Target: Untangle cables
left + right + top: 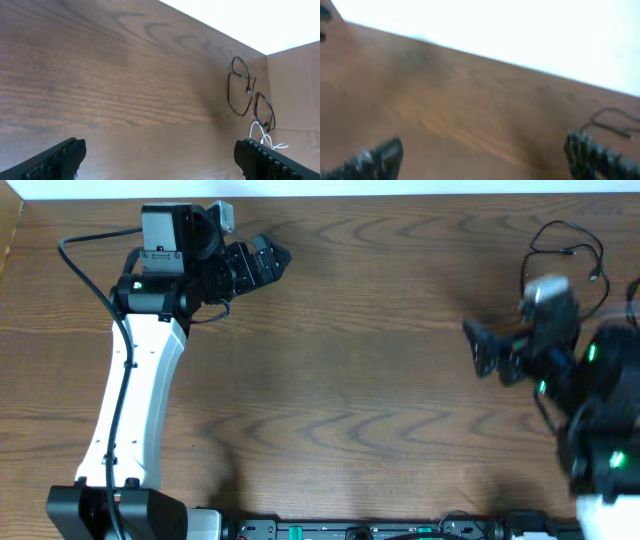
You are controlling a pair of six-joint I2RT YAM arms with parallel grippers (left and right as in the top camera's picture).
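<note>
"Overhead first," Ana says. "Where are the cables?"

"The black cable (590, 240) lies in loose loops at the far right corner of the worktop (380, 390), just beyond the right arm (590, 395). From up there I cannot make out the white cable."

"And the pincers?"

"The left pincer (272, 254) is at the far left, pointing right, with its fingers parted and holding nothing. The right pincer (472, 348) is at the right, pointing left, likewise parted and empty. The two are well apart, and neither touches a cable."

"Left wrist view?"

"The left pincer (160, 147) is released. Its two dark fingers sit at the bottom corners, wide apart, with only worktop (125, 75) showing between them. At the right of that view the black cable (230, 92) shows as two thin loops with small plugs. The white cable (264, 136) lies right by the nearer loop. It is too small to tell whether they cross or only touch."

"Right wrist view?"

"Blurred. The right pincer (482, 145) is released too, with its fingers at bottom left and bottom right and nothing gripped. A bit of the black cable (619, 131) shows as a thin line on the worktop (470, 100) at the right edge, just above the right-hand finger and apart from it."
</note>
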